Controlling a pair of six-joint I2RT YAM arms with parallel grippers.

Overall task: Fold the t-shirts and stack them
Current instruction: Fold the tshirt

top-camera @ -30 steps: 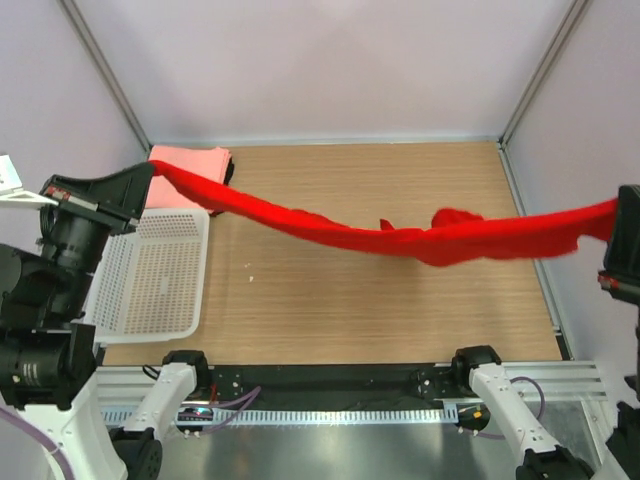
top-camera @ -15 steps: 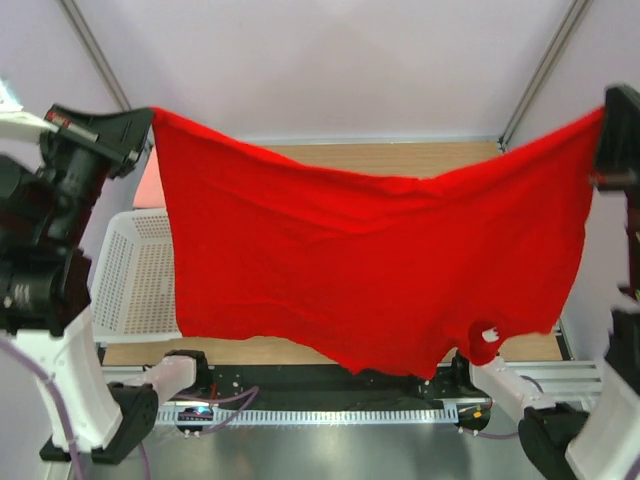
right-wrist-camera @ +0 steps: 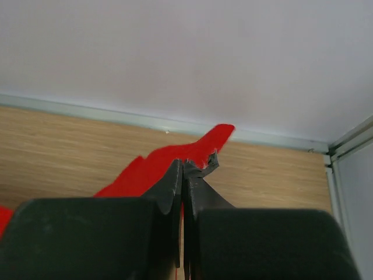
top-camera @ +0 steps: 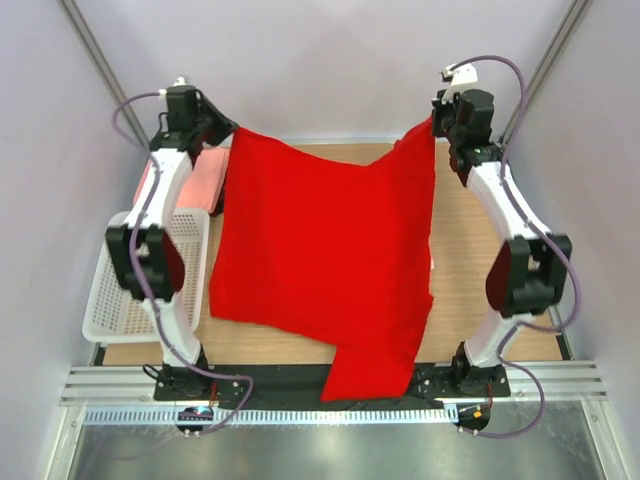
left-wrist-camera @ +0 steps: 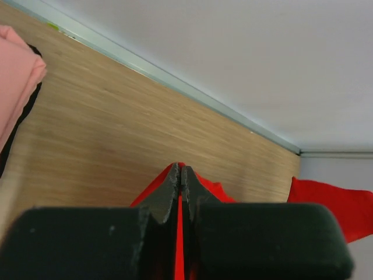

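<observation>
pink t-shirts (top-camera: 208,180) half hidden behind red t-shirt (top-camera: 320,260)

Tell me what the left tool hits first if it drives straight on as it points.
Likely the bare wooden tabletop, short of the back wall; depth is unclear. The left tool is shut on the red t-shirt.

Left end effector (top-camera: 226,130), right end effector (top-camera: 437,120) now at far edge, red t-shirt (top-camera: 320,265) lowered onto table (top-camera: 468,262)
</observation>
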